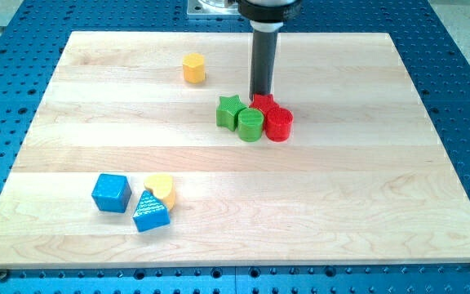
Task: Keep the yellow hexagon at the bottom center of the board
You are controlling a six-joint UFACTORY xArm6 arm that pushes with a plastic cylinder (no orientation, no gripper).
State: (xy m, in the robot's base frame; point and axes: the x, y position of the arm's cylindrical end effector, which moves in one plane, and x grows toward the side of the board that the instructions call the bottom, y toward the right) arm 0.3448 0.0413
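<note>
A: Near the view's top, left of centre, the yellow hexagon [193, 68] stands alone on the board [365, 204], well apart from everything else. It is far from the bottom centre, so I judge the task not yet met.

B: Tip position?

A: My tip [260, 97] sits at the view's top edge of the middle cluster: green star [230, 112], green cylinder [250, 125], red cylinder [279, 124], and a red block [263, 101] whose shape is hidden. It is well to the right of the hexagon, not touching it.

B: Jaws?

A: None fitted; a bare rod, nothing pinched.

B: Hexagon's orientation?

A: Upright on a flat face, no long axis; facing direction too small to tell.

B: Others?

A: Blue cube [110, 193], blue triangle [149, 212], yellow heart [161, 188], bottom left.
</note>
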